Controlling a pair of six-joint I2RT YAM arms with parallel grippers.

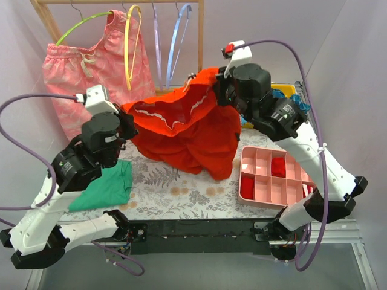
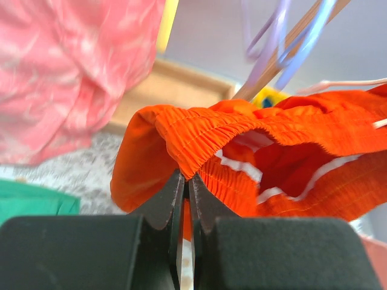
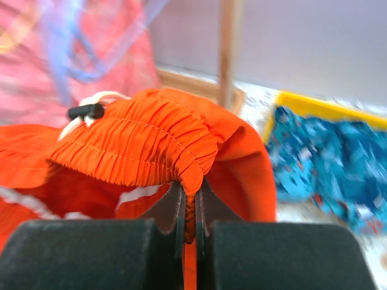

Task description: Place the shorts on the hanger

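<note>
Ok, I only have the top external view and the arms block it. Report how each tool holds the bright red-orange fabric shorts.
Observer: Left wrist view: the left tool is shut on a fold of the gathered elastic waistband of the red-orange fabric shorts.
Operator: Now the right one.
Observer: Right wrist view: the right tool is shut on the waistband too, pinching its ruched edge.
Operator: Find the drawstring.
Observer: The white drawstring with its black toggle lies on the waistband, apart from the right tool's grip.

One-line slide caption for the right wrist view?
Right fingers pinch the shorts at the gathered waistband, drawstring alongside, blue patterned cloth behind.
</note>
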